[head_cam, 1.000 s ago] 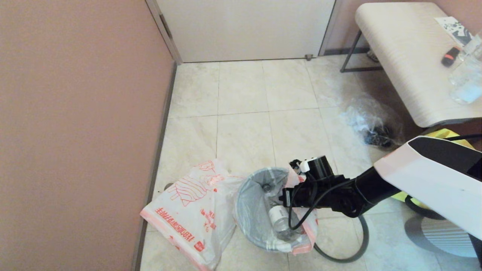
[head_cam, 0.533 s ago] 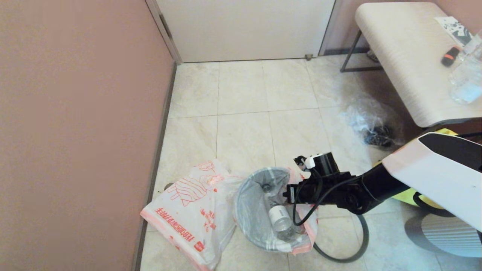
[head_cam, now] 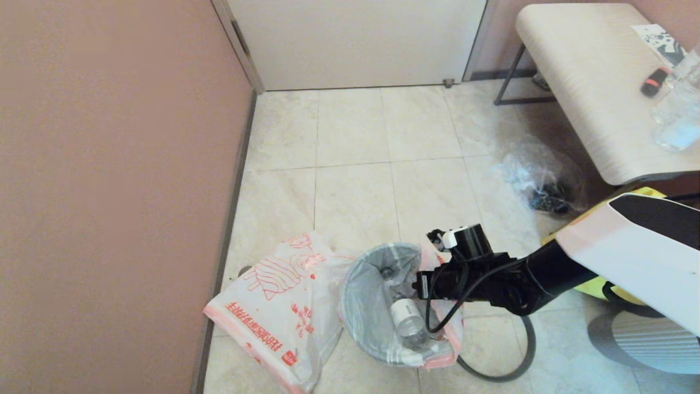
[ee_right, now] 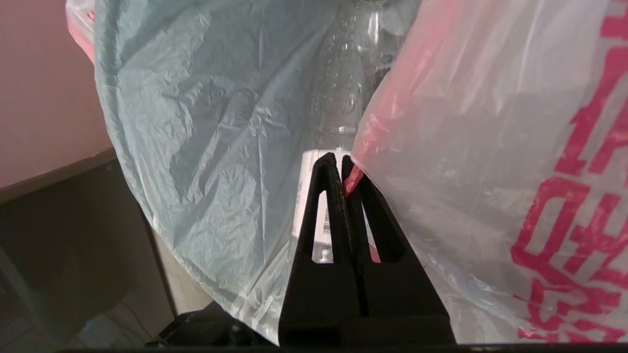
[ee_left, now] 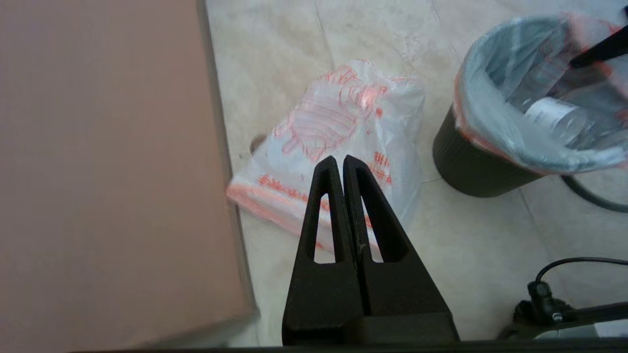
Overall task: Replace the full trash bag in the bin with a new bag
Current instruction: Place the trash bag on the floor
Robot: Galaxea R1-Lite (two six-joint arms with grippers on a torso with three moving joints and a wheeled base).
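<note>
Moved a little to the right in the head view with the right hand (ee_right: 342, 159), off from the middle of the bin (ee_left: 466, 166) and toward its right-hand rim. Kept the pinch on the orange edge of the full trash bag (head_cam: 361, 295) and drew that side of the plastic slightly outward over the rim, so bulging a touch farther right than a second ago. Swung the white forearm cover (head_cam: 629, 257) rightward as well, and a shade upward, baring a thin strip of the yellow tote (head_cam: 552, 236) along its upper edge.
</note>
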